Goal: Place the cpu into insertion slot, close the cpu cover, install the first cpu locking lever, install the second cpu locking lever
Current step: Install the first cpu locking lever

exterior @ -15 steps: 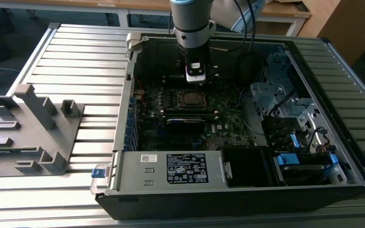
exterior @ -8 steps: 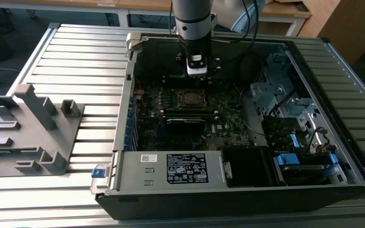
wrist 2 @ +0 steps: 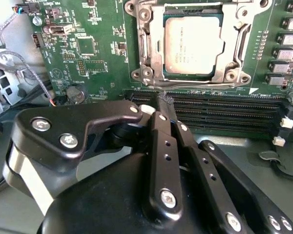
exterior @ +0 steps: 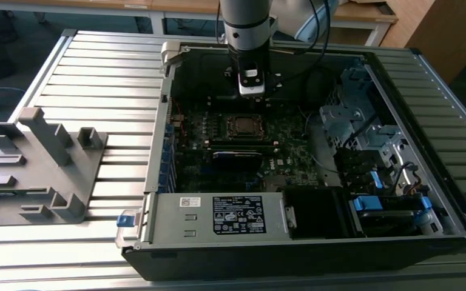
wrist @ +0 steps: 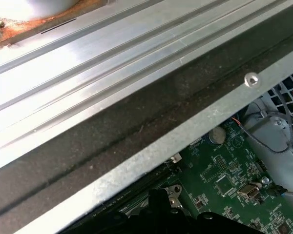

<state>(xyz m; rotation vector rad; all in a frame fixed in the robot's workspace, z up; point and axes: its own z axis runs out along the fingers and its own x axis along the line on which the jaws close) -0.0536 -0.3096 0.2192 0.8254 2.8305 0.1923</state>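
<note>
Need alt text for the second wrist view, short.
A cpu sits in its socket under the closed silver cover on a green motherboard. The black gripper, jaws together and empty, hangs just short of the socket, over the long black slots.

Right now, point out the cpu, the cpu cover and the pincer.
cpu [wrist 2: 193, 46]: second wrist view, middle of its silver-grey top.
cpu cover [wrist 2: 229, 41]: second wrist view, on the frame's side strip beside the chip.
pincer [wrist 2: 166, 100]: second wrist view, at its fingertips.
</note>
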